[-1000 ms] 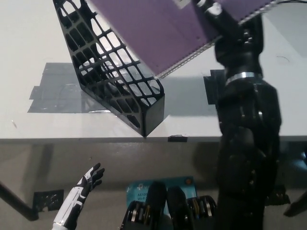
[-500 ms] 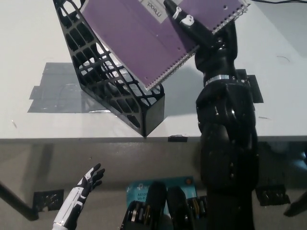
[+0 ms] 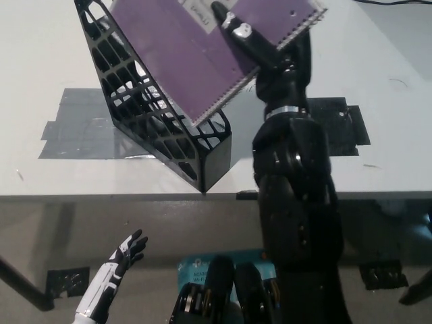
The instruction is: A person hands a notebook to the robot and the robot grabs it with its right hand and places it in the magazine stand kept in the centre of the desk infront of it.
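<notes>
Your robot's black right hand (image 3: 260, 44) pinches a purple spiral notebook (image 3: 196, 47) at its right-hand end, fingers laid over the cover, and holds it tilted above the black mesh magazine stand (image 3: 158, 111) on the left side of the white desk (image 3: 40, 54). The notebook's lower edge hangs over the stand's open top; from this angle you cannot tell whether it has entered the slot. The stand shows nothing else inside through its lattice. Watch the spiral binding along the four o'clock edge: it could snag the mesh wall and tip or drag the stand. Letting go while the notebook is this tilted could send it sliding off the rim onto the desk. The white left hand (image 3: 125, 253) idles at seven o'clock below the desk edge, fingers spread, holding nothing.
</notes>
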You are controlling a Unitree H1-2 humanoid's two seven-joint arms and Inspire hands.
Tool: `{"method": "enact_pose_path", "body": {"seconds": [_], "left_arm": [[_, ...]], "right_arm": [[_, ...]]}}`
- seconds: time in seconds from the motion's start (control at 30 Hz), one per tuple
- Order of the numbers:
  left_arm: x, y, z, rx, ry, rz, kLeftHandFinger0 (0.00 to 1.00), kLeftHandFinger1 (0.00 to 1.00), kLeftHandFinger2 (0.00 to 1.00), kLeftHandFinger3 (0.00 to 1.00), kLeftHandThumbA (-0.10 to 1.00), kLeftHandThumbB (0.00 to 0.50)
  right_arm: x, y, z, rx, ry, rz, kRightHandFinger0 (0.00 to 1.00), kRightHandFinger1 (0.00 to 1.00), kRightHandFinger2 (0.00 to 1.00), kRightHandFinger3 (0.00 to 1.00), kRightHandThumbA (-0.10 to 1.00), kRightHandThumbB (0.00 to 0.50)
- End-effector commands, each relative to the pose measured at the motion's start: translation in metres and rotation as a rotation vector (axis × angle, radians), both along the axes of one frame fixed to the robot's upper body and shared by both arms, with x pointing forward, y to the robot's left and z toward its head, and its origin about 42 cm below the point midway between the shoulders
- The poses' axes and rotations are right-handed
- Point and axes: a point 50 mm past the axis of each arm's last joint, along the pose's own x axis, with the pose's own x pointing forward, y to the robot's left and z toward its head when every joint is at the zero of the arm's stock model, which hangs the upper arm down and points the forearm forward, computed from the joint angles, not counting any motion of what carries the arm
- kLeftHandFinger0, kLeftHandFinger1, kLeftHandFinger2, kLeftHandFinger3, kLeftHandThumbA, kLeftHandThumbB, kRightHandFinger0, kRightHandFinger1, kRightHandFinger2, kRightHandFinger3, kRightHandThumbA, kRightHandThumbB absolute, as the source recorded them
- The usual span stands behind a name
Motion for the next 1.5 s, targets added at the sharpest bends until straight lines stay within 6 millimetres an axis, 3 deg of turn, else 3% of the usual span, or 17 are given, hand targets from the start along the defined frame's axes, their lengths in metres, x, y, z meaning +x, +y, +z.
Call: {"method": "enact_pose_path", "body": {"seconds": [0.0,0.03,0.07,0.1,0.13,0.17,0.27,0.33,0.57,0.93,1.0,1.07,1.13,1.2,1.27,1.3,1.47], "left_arm": [[0.008,0.004,0.011,0.001,-0.061,-0.014,1.0,1.0,1.0,1.0,1.0,0.5],[0.008,0.004,0.011,-0.001,-0.062,-0.014,1.0,1.0,1.0,1.0,1.0,0.5],[0.01,0.004,0.012,-0.003,-0.064,-0.015,1.0,1.0,1.0,1.0,1.0,0.5],[0.01,0.004,0.012,-0.006,-0.064,-0.016,1.0,1.0,1.0,1.0,1.0,0.5],[0.01,0.004,0.012,-0.009,-0.066,-0.017,1.0,1.0,1.0,1.0,1.0,0.5],[0.011,0.004,0.013,-0.008,-0.066,-0.018,1.0,1.0,1.0,1.0,1.0,0.5],[0.013,0.004,0.014,-0.009,-0.072,-0.017,1.0,1.0,1.0,1.0,1.0,0.5],[0.013,0.005,0.015,-0.013,-0.073,-0.017,1.0,1.0,1.0,1.0,1.0,0.5],[0.013,0.005,0.015,-0.004,-0.075,-0.012,1.0,1.0,1.0,1.0,1.0,0.5],[0.023,0.006,0.021,0.003,-0.093,-0.016,1.0,1.0,1.0,1.0,1.0,0.5],[0.024,0.007,0.021,-0.004,-0.093,-0.016,1.0,1.0,1.0,1.0,1.0,0.5],[0.024,0.007,0.021,-0.002,-0.093,-0.016,1.0,1.0,1.0,1.0,1.0,0.5],[0.025,0.007,0.022,0.002,-0.095,-0.016,1.0,1.0,1.0,1.0,1.0,0.5],[0.025,0.007,0.021,-0.008,-0.094,-0.011,1.0,1.0,1.0,1.0,1.0,0.5],[0.024,0.007,0.021,-0.002,-0.095,-0.008,1.0,1.0,1.0,1.0,1.0,0.5],[0.024,0.007,0.022,0.02,-0.1,-0.011,1.0,1.0,1.0,1.0,1.0,0.5],[0.025,0.008,0.022,0.034,-0.101,-0.007,1.0,1.0,1.0,1.0,1.0,0.5]], "right_arm": [[-0.01,0.034,0.043,-0.03,-0.187,0.112,0.12,0.15,0.19,0.18,0.91,0.142],[-0.009,0.033,0.041,-0.087,-0.189,0.143,0.28,0.35,0.44,0.42,0.96,0.201],[-0.007,0.032,0.038,-0.146,-0.192,0.173,0.3,0.37,0.46,0.46,1.0,0.216],[-0.007,0.032,0.037,-0.187,-0.204,0.191,0.42,0.5,0.64,0.65,1.0,0.235],[-0.006,0.031,0.036,-0.241,-0.22,0.219,0.64,0.72,0.91,0.97,1.0,0.267],[-0.004,0.031,0.033,-0.338,-0.235,0.268,0.95,1.0,1.0,1.0,1.0,0.358],[0.0,0.032,0.032,-0.424,-0.262,0.289,1.0,1.0,1.0,1.0,0.99,0.362],[0.003,0.032,0.032,-0.431,-0.286,0.297,1.0,1.0,1.0,1.0,0.87,0.394],[0.004,0.024,0.039,-0.436,-0.335,0.267,1.0,1.0,1.0,1.0,0.87,0.458],[-0.013,0.003,0.074,-0.401,-0.457,0.192,1.0,1.0,1.0,1.0,0.91,0.401],[-0.024,-0.008,0.082,-0.397,-0.489,0.166,1.0,1.0,1.0,1.0,0.96,0.42],[-0.044,-0.031,0.097,-0.404,-0.562,0.102,1.0,1.0,1.0,1.0,0.97,0.408],[-0.051,-0.039,0.103,-0.412,-0.589,0.079,1.0,1.0,1.0,1.0,0.98,0.406],[-0.067,-0.059,0.114,-0.412,-0.665,0.036,1.0,1.0,1.0,1.0,0.97,0.347],[-0.078,-0.07,0.119,-0.412,-0.706,0.017,1.0,1.0,1.0,1.0,0.97,0.338],[-0.094,-0.087,0.123,-0.424,-0.749,-0.024,1.0,1.0,1.0,1.0,0.98,0.344],[-0.132,-0.121,0.116,-0.463,-0.815,-0.1,1.0,1.0,1.0,1.0,0.99,0.349]]}}
